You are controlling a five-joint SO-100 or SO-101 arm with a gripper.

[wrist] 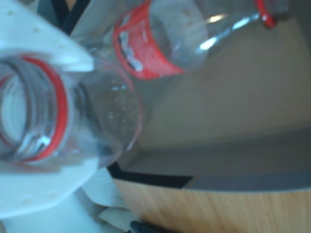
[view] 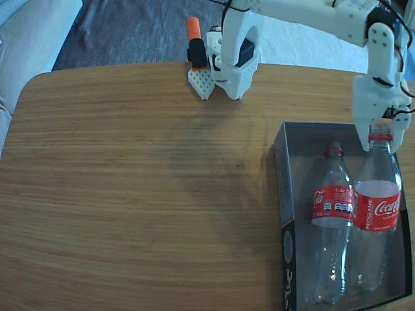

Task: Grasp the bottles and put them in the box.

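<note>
A wooden surface [view: 130, 194] carries the box [view: 280, 188] at its right edge in the fixed view. One bottle [view: 332, 220] lies inside; the second bottle [view: 377, 214] rests beside it, its neck clamped by the tool [view: 381, 133]. The placing step looks nearly done: next, the tool must open and lift clear.

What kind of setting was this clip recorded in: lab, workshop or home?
Probably a home room: a wooden table stands over dark carpet, with what looks like pale upholstery at the fixed view's upper left. No lab gear is visible.
</note>
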